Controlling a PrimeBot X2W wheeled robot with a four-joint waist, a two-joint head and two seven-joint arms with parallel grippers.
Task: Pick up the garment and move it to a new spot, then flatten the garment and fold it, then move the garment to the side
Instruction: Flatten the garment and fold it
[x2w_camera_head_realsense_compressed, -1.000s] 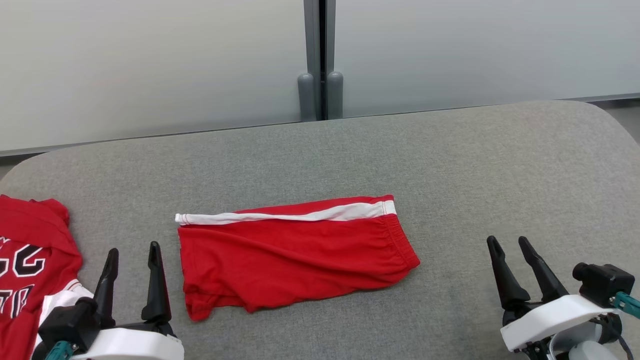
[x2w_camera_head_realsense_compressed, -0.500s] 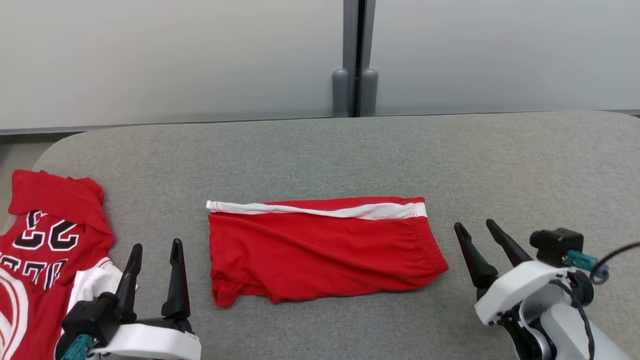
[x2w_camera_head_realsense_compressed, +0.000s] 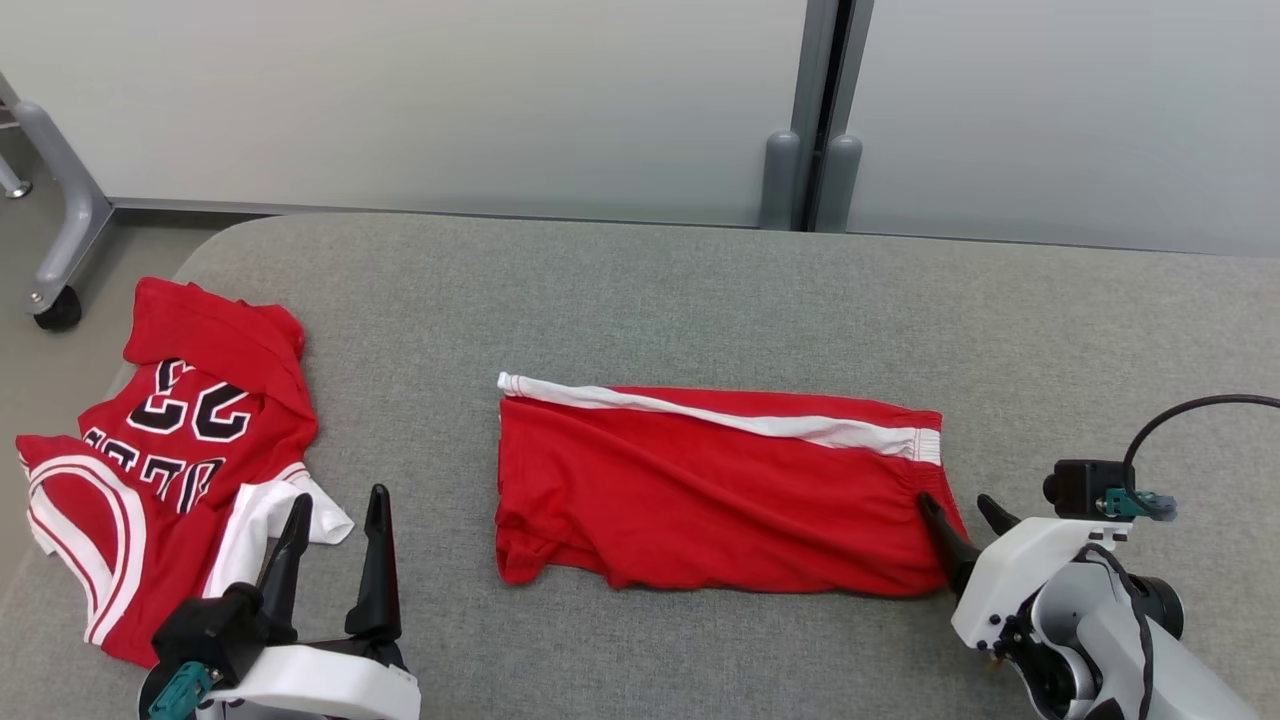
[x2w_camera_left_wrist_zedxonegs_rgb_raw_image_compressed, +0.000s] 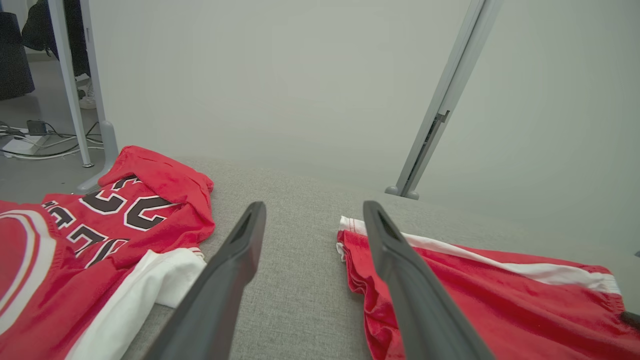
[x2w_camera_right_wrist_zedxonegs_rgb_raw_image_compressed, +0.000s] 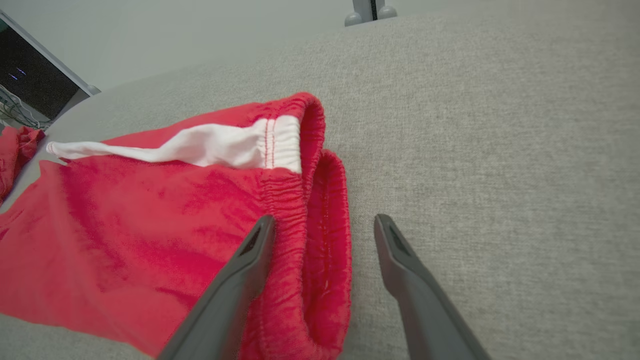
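We see the red shorts (x2w_camera_head_realsense_compressed: 720, 490) lying flat mid-frame on the grey desk (x2w_camera_head_realsense_compressed: 700, 290). Our right tool (x2w_camera_head_realsense_compressed: 955, 503), lower right, gapes wide astride their waistband, gripping nothing. Our left tool (x2w_camera_head_realsense_compressed: 339, 497), lower left, stands wide and empty beside a jersey (x2w_camera_head_realsense_compressed: 180, 440).

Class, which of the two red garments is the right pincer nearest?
The red shorts with the white side stripe; the right pincer straddles their waistband. The numbered jersey lies by the left pincer.
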